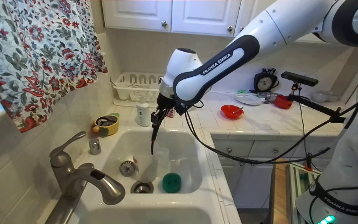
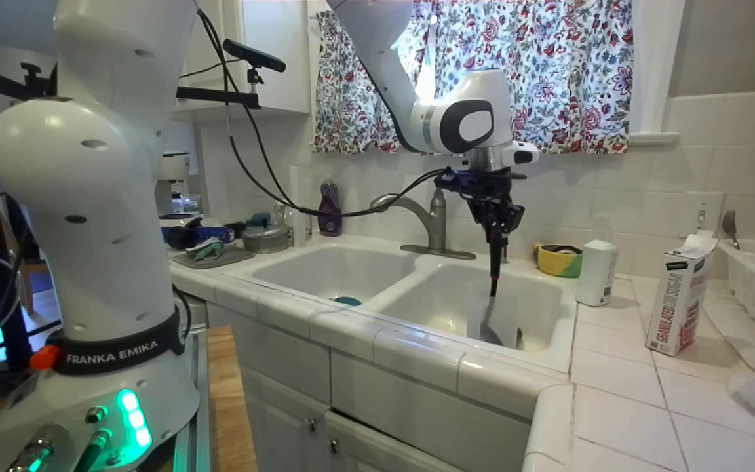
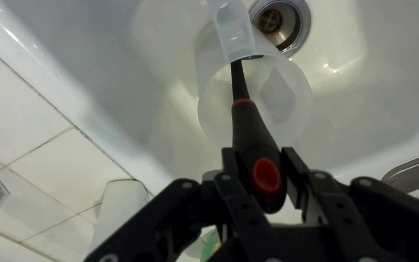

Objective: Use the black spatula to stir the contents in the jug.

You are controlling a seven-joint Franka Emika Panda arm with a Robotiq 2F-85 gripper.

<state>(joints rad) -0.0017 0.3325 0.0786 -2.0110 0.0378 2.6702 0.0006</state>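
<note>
Drain and green object lie near jug, spatula dipped inside.

In an exterior view the spatula is reaching into the jug; the jug is sitting in the sink; a faucet is standing left of the jug, a bottle behind the sink.

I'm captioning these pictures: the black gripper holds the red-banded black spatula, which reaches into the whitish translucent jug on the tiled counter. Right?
The location is off: in an exterior view, the whitish translucent jug sits in the white sink basin. The rest is right: the black gripper holds the red-banded black spatula, which reaches into the jug.
</note>
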